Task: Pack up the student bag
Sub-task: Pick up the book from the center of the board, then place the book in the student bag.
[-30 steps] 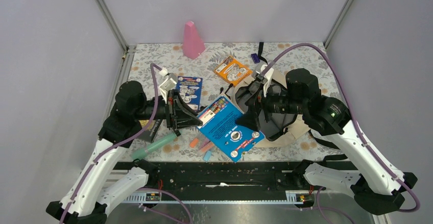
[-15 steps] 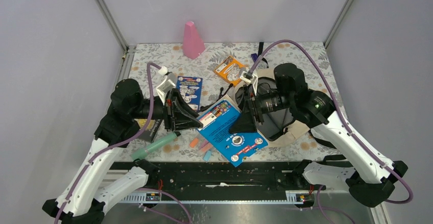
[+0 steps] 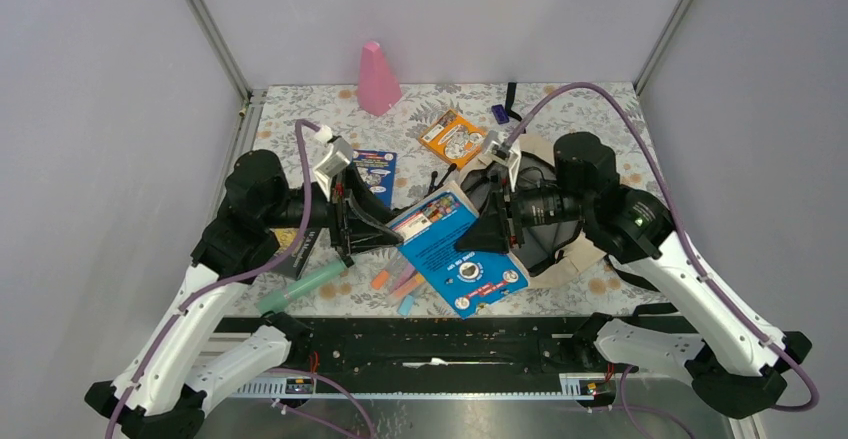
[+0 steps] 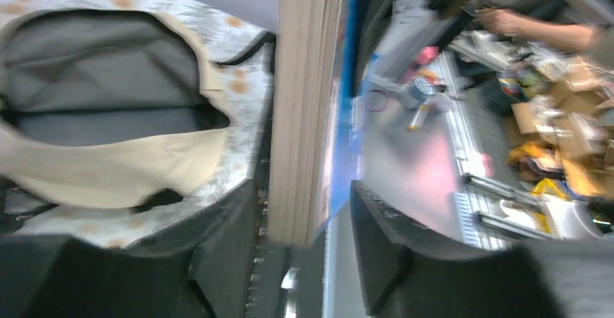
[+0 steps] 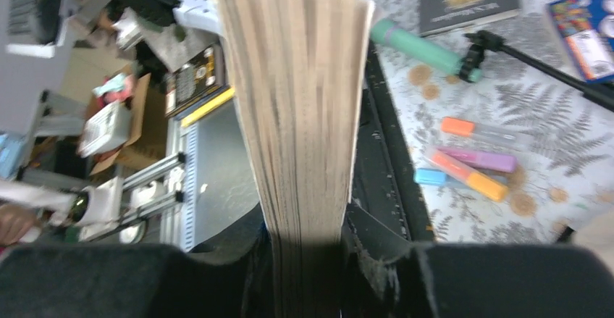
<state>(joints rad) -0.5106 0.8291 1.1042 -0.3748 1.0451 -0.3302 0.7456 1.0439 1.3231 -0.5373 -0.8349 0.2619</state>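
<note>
A thick blue book hangs tilted above the table's middle, gripped by my right gripper as the left lets go. My left gripper is opening at its left end; in the left wrist view the page edge stands between the black fingers. My right gripper is shut on the opposite end, its jaws pressed tight against both faces of the page block. The student bag, beige with a dark open mouth, lies under my right arm. In the left wrist view the bag gapes just past the book.
Highlighters and a green tube lie near the front edge. A dark book sits under my left arm. Behind are a small blue booklet, an orange booklet, a pink cone and a purple item.
My right gripper swung in from over the bag and closed on the blue book's right end. The book tipped and rose slightly. The left gripper began to let go of its end.
</note>
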